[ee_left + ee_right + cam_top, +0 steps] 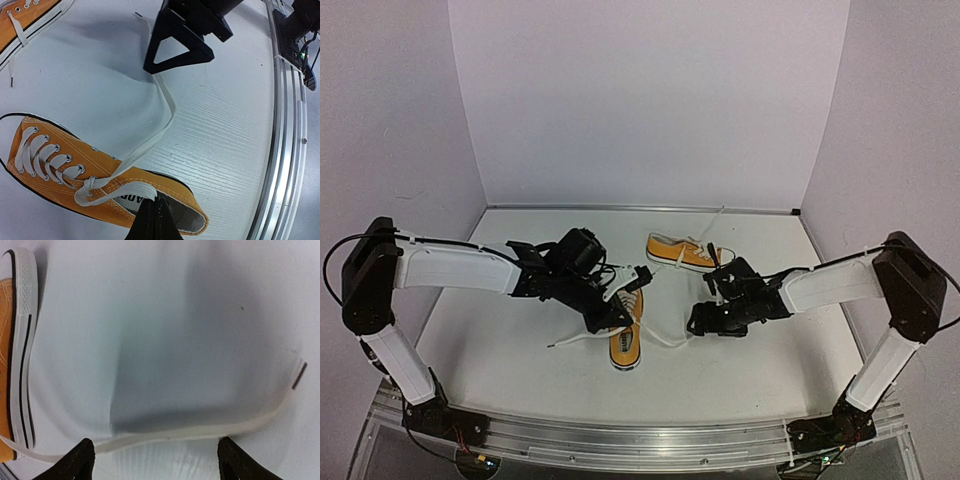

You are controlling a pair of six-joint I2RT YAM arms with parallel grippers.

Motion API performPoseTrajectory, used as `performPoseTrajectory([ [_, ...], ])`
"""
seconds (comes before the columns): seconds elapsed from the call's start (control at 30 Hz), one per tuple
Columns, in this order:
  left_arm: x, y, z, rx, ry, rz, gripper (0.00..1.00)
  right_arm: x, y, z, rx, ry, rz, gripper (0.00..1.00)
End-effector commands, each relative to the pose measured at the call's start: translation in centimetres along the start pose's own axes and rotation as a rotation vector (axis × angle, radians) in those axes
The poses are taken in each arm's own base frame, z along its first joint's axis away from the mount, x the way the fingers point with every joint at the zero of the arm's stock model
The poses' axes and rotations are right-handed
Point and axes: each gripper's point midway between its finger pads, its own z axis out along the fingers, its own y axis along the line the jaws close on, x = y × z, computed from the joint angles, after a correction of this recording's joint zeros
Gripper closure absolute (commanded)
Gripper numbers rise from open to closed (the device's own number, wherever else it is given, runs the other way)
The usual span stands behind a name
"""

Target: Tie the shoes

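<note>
Two orange shoes lie on the white table. The near shoe (626, 345) points away from me; the far shoe (675, 251) lies on its side behind it. My left gripper (620, 317) hovers over the near shoe's opening. In the left wrist view it (155, 216) is shut on a loop of that shoe's (65, 185) white lace (115, 192). The other lace strand (167, 107) runs across the table to my right gripper (182, 47). In the right wrist view the right gripper (157, 462) is open, low over the table, with this strand (175, 435) lying between its fingertips (82, 460).
A metal rail (620, 440) runs along the table's near edge and also shows in the left wrist view (285, 125). White walls enclose the left, back and right. The far shoe's loose lace (715, 222) trails toward the back wall.
</note>
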Motion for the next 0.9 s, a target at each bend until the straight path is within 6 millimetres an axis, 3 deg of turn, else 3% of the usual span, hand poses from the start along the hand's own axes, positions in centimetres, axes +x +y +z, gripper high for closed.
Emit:
performPoseTrajectory([
  [0.0,-1.2,0.3,-0.2,-0.025,-0.023,0.041,1.00,-0.5,-0.1,2.1,0.027,0.020,0.018,0.23],
  [0.4,-0.6,-0.5,0.0,-0.039,-0.054,0.152,1.00,-0.1,-0.8,6.0,0.080,0.077,-0.028,0.54],
  [0.5,-0.1,-0.6,0.3,-0.057,-0.038,0.208,1.00,0.0,-0.6,6.4,0.072,0.084,-0.034,0.69],
  [0.57,0.1,-0.6,0.5,-0.082,-0.025,0.250,1.00,-0.4,-0.2,6.3,0.055,0.077,-0.040,0.84],
  [0.6,0.3,-0.7,0.6,-0.088,-0.018,0.272,1.00,-0.8,0.2,6.1,0.043,0.070,-0.044,0.97],
  [0.63,0.3,-0.8,0.7,-0.099,-0.011,0.292,1.00,-1.3,0.6,5.9,0.032,0.060,-0.048,1.00],
  [0.87,-1.3,-1.4,0.1,-0.182,-0.023,0.435,1.00,-5.9,4.9,2.4,-0.092,-0.047,-0.097,1.00],
])
